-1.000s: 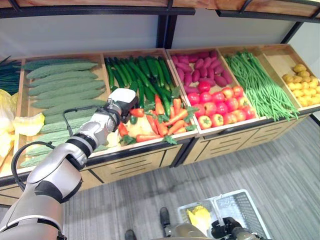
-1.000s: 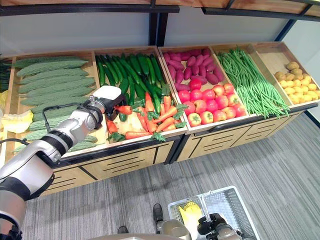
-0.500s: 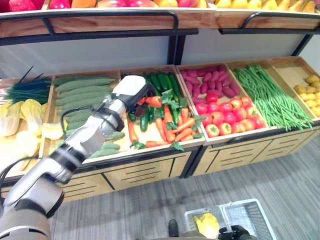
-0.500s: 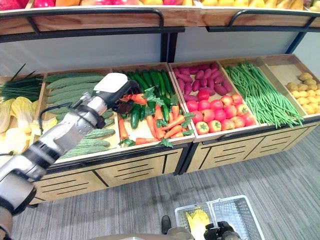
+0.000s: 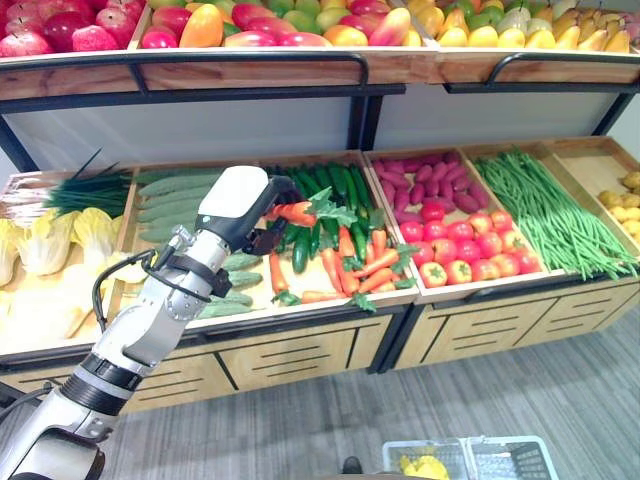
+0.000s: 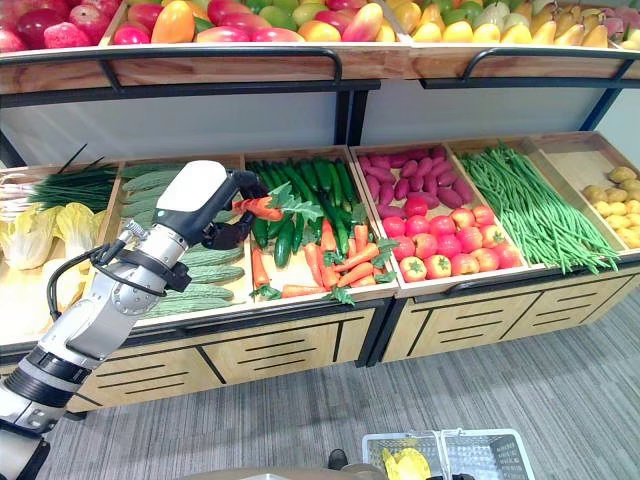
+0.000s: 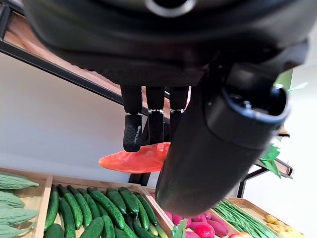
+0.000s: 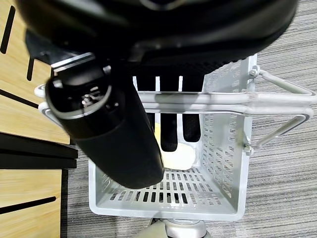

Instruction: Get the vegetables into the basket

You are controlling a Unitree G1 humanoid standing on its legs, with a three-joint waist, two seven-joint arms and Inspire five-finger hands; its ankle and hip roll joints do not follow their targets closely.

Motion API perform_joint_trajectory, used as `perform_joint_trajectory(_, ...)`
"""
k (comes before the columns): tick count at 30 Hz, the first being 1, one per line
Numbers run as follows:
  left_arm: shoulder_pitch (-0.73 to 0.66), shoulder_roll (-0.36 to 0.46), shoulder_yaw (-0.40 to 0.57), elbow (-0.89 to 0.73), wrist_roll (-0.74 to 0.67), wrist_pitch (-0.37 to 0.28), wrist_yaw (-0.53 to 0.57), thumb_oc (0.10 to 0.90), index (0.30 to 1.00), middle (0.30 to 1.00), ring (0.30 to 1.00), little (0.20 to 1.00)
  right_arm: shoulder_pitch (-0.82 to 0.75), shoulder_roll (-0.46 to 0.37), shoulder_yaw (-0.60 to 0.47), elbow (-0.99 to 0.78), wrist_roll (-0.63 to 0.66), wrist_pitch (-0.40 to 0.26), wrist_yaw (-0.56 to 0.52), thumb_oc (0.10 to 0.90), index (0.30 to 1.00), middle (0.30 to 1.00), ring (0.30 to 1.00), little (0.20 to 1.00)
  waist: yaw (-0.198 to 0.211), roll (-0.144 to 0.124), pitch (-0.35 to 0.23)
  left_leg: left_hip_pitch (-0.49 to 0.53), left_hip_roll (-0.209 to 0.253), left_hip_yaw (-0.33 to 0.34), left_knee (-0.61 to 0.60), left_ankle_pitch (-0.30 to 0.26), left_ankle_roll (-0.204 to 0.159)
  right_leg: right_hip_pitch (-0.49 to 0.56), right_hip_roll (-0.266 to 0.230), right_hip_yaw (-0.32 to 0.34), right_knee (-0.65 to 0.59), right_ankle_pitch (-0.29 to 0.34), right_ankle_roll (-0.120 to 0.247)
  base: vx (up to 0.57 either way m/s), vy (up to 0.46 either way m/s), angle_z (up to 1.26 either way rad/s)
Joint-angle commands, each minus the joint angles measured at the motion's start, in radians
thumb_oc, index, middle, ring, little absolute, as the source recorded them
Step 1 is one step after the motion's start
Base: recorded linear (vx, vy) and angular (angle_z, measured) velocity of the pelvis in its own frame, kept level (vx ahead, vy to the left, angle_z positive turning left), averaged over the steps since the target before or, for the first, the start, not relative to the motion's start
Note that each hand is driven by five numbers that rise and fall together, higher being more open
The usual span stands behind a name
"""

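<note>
My left hand [image 5: 247, 203] is shut on a carrot [image 5: 297, 212] with green leaves and holds it in the air above the crate of carrots and cucumbers [image 5: 335, 250]. The left wrist view shows the orange carrot [image 7: 133, 161] pinched between the fingers [image 7: 132, 131] and the thumb. My right hand [image 8: 109, 134] is low down, its fingers curled round the handle [image 8: 223, 101] of the white plastic basket [image 8: 218, 163]. A yellow vegetable [image 8: 176, 156] lies inside the basket [image 5: 470, 458], which shows at the bottom edge of the eye views.
Wooden crates on the stand hold bitter gourds [image 5: 175, 190], sweet potatoes [image 5: 430, 180], tomatoes [image 5: 465, 245], green beans [image 5: 545, 205], potatoes [image 5: 628, 195] and cabbages [image 5: 50, 240]. An upper shelf of fruit [image 5: 300, 25] with a black rail overhangs them. Grey floor lies in front.
My left hand has lifted the carrot up off the crate. The camera has tilted upward, so the stand and the basket sit lower in the picture.
</note>
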Motion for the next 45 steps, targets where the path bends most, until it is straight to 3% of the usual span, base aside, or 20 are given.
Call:
perform_joint_trajectory(1, -0.124, -0.013, 0.111, -0.027, 0.000, -0.036, 0.069, 0.400, 0.300, 0.300, 0.300, 0.300, -0.049, -0.065, -0.022, 0.033, 0.014, -0.020, -0.018, 0.400, 0.300, 0.300, 0.300, 0.300, -0.014, 0.020, -0.046, 0.009, -0.013, -0.013, 0.008, -0.094, -0.003, 0.060, -0.024, 0.001, 0.005, -0.084, 0.091, 0.01, 0.032, -0.05)
perform_joint_trajectory(6, -0.150, -0.023, 0.094, -0.030, -0.010, -0.036, 0.064, 0.400, 0.300, 0.300, 0.300, 0.300, -0.054, -0.076, -0.037, 0.026, 0.032, -0.022, -0.025, 0.400, 0.300, 0.300, 0.300, 0.300, -0.025, 0.023, -0.030, 0.014, -0.020, 0.002, 0.010, -0.088, 0.008, 0.056, -0.032, 0.017, 0.005, -0.078, 0.094, 0.00, 0.031, -0.08)
perform_joint_trajectory(12, -0.260, -0.072, 0.019, -0.017, -0.036, -0.042, 0.069, 0.400, 0.300, 0.300, 0.300, 0.300, -0.062, -0.106, -0.072, 0.015, 0.063, -0.029, -0.052, 0.400, 0.300, 0.300, 0.300, 0.300, -0.064, 0.019, 0.013, -0.077, -0.034, 0.041, 0.134, -0.129, 0.022, 0.004, -0.053, 0.067, 0.010, -0.049, 0.100, -0.08, 0.033, -0.15)
perform_joint_trajectory(15, -0.323, -0.108, -0.028, -0.002, -0.049, -0.055, 0.074, 0.400, 0.300, 0.300, 0.300, 0.300, -0.078, -0.115, -0.071, -0.012, 0.065, -0.040, -0.070, 0.400, 0.300, 0.300, 0.300, 0.300, -0.103, 0.032, 0.026, -0.091, -0.023, 0.123, 0.139, -0.140, 0.023, -0.057, -0.049, 0.127, 0.017, -0.025, 0.130, -0.08, 0.024, -0.44)
perform_joint_trajectory(17, -0.326, -0.118, -0.036, 0.003, -0.056, -0.058, 0.079, 0.400, 0.300, 0.300, 0.300, 0.300, -0.088, -0.113, -0.062, -0.027, 0.054, -0.043, -0.077, 0.400, 0.300, 0.300, 0.300, 0.300, -0.112, 0.031, 0.035, -0.089, -0.013, 0.166, 0.149, -0.146, 0.022, -0.091, -0.052, 0.119, 0.036, -0.016, 0.140, -0.04, -0.035, -1.03)
perform_joint_trajectory(18, -0.327, -0.110, -0.037, 0.006, -0.056, -0.059, 0.078, 0.400, 0.300, 0.300, 0.300, 0.300, -0.096, -0.110, -0.053, -0.036, 0.045, -0.041, -0.077, 0.400, 0.300, 0.300, 0.300, 0.300, -0.104, 0.033, 0.043, -0.087, -0.001, 0.201, 0.159, -0.150, 0.020, -0.113, -0.057, 0.095, 0.056, -0.018, 0.140, -0.05, -0.074, -1.12)
perform_joint_trajectory(21, -0.320, -0.076, -0.029, 0.008, -0.058, -0.060, 0.084, 0.400, 0.300, 0.300, 0.300, 0.300, -0.127, -0.091, -0.034, -0.087, 0.026, -0.047, -0.089, 0.400, 0.300, 0.300, 0.300, 0.300, -0.074, 0.047, 0.056, -0.049, 0.050, 0.306, 0.162, -0.181, 0.014, -0.138, -0.122, -0.104, 0.137, -0.074, 0.131, -0.02, -0.070, -1.34)
perform_joint_trajectory(22, -0.317, -0.075, -0.031, 0.009, -0.061, -0.061, 0.084, 0.400, 0.300, 0.300, 0.300, 0.300, -0.135, -0.086, -0.030, -0.100, 0.023, -0.048, -0.089, 0.400, 0.300, 0.300, 0.300, 0.300, -0.080, 0.048, 0.056, -0.038, 0.058, 0.339, 0.159, -0.180, 0.015, -0.136, -0.146, -0.134, 0.150, -0.076, 0.126, -0.10, -0.164, -2.11)
perform_joint_trajectory(23, -0.309, -0.071, -0.024, 0.003, -0.064, -0.064, 0.089, 0.400, 0.300, 0.300, 0.300, 0.300, -0.147, -0.079, -0.025, -0.129, 0.014, -0.053, -0.091, 0.400, 0.300, 0.300, 0.300, 0.300, -0.075, 0.051, 0.053, -0.015, 0.066, 0.399, 0.151, -0.173, 0.010, -0.119, -0.195, -0.204, 0.179, -0.076, 0.127, -0.07, -0.120, -1.77)
perform_joint_trajectory(24, -0.307, -0.071, -0.022, 0.001, -0.064, -0.064, 0.088, 0.400, 0.300, 0.300, 0.300, 0.300, -0.145, -0.080, -0.024, -0.133, 0.013, -0.051, -0.092, 0.400, 0.300, 0.300, 0.300, 0.300, -0.074, 0.051, 0.055, -0.011, 0.065, 0.401, 0.149, -0.172, 0.010, -0.118, -0.195, -0.202, 0.180, -0.077, 0.127, -0.05, -0.121, -1.65)
perform_joint_trajectory(29, -0.250, -0.072, 0.004, -0.014, -0.072, -0.060, 0.084, 0.400, 0.300, 0.300, 0.300, 0.300, -0.192, -0.056, -0.005, -0.154, -0.010, -0.052, -0.090, 0.400, 0.300, 0.300, 0.300, 0.300, -0.047, 0.057, 0.044, 0.024, 0.083, 0.539, 0.173, -0.174, 0.002, -0.064, -0.311, -0.456, 0.196, -0.043, 0.139, -0.02, -0.125, -1.08)
perform_joint_trajectory(33, -0.194, -0.077, 0.032, -0.033, -0.058, -0.062, 0.079, 0.400, 0.300, 0.300, 0.300, 0.300, -0.186, -0.041, 0.014, -0.160, -0.025, -0.048, -0.087, 0.400, 0.300, 0.300, 0.300, 0.300, -0.056, 0.056, 0.032, 0.056, 0.091, 0.577, 0.166, -0.166, -0.013, -0.056, -0.279, -0.453, 0.127, -0.016, 0.144, 0.14, -0.245, -1.08)
perform_joint_trajectory(34, -0.203, -0.104, 0.020, -0.029, -0.056, -0.063, 0.083, 0.400, 0.300, 0.300, 0.300, 0.300, -0.172, -0.041, 0.034, -0.160, -0.027, -0.052, -0.087, 0.400, 0.300, 0.300, 0.300, 0.300, -0.081, 0.066, 0.029, 0.058, 0.125, 0.568, 0.213, -0.161, -0.037, -0.031, -0.224, -0.388, 0.086, -0.047, 0.132, 0.15, -0.319, -0.73)
perform_joint_trajectory(36, -0.213, -0.120, 0.005, -0.018, -0.058, -0.068, 0.085, 0.400, 0.300, 0.300, 0.300, 0.300, -0.163, -0.045, 0.036, -0.167, -0.016, -0.055, -0.091, 0.400, 0.300, 0.300, 0.300, 0.300, -0.090, 0.069, 0.035, 0.047, 0.160, 0.546, 0.262, -0.143, -0.062, -0.026, -0.193, -0.348, 0.087, -0.073, 0.112, 0.19, -0.338, -0.33)
perform_joint_trajectory(38, -0.216, -0.137, 0.008, -0.012, -0.075, -0.072, 0.100, 0.400, 0.300, 0.300, 0.300, 0.300, -0.157, -0.057, 0.045, -0.186, -0.007, -0.059, -0.099, 0.400, 0.300, 0.300, 0.300, 0.300, -0.091, 0.080, 0.053, 0.021, 0.239, 0.479, 0.410, -0.053, -0.126, -0.019, -0.133, -0.308, 0.111, -0.135, 0.067, 0.27, -0.354, -0.22)
perform_joint_trajectory(40, -0.207, -0.137, 0.011, -0.015, -0.086, -0.074, 0.101, 0.400, 0.300, 0.300, 0.300, 0.300, -0.161, -0.072, 0.060, -0.189, -0.006, -0.056, -0.099, 0.400, 0.300, 0.300, 0.300, 0.300, -0.068, 0.072, 0.071, -0.023, 0.291, 0.385, 0.557, 0.038, -0.152, 0.003, -0.092, -0.268, 0.128, -0.173, 0.022, 0.21, -0.358, -0.68)
perform_joint_trajectory(41, -0.152, -0.127, 0.043, -0.024, -0.094, -0.067, 0.115, 0.400, 0.300, 0.300, 0.300, 0.300, -0.172, -0.098, 0.074, -0.211, -0.016, -0.056, -0.094, 0.400, 0.300, 0.300, 0.300, 0.300, -0.024, 0.048, 0.093, -0.088, 0.274, 0.211, 0.650, 0.078, -0.112, 0.001, -0.065, -0.221, 0.157, -0.190, -0.022, 0.15, -0.257, -1.27)
perform_joint_trajectory(42, -0.148, -0.125, 0.045, -0.027, -0.094, -0.066, 0.114, 0.400, 0.300, 0.300, 0.300, 0.300, -0.171, -0.097, 0.076, -0.211, -0.016, -0.055, -0.094, 0.400, 0.300, 0.300, 0.300, 0.300, -0.026, 0.053, 0.089, -0.088, 0.272, 0.190, 0.654, 0.065, -0.128, 0.005, -0.060, -0.209, 0.160, -0.207, -0.015, 0.10, -0.213, -1.60)
perform_joint_trajectory(44, -0.075, -0.120, 0.086, -0.038, -0.084, -0.066, 0.121, 0.400, 0.300, 0.300, 0.300, 0.300, -0.169, -0.113, 0.086, -0.225, -0.023, -0.061, -0.090, 0.400, 0.300, 0.300, 0.300, 0.300, 0.031, 0.030, 0.095, -0.188, 0.096, -0.008, 0.666, -0.024, -0.050, 0.015, -0.056, -0.125, 0.142, -0.178, -0.020, 0.13, -0.055, -1.32)
perform_joint_trajectory(45, -0.053, -0.117, 0.103, -0.041, -0.075, -0.065, 0.123, 0.400, 0.300, 0.300, 0.300, 0.300, -0.172, -0.118, 0.091, -0.224, -0.028, -0.062, -0.086, 0.400, 0.300, 0.300, 0.300, 0.300, 0.051, 0.027, 0.099, -0.213, 0.060, -0.052, 0.637, -0.044, -0.032, 0.031, -0.048, -0.093, 0.125, -0.172, -0.013, 0.18, -0.051, -0.92)
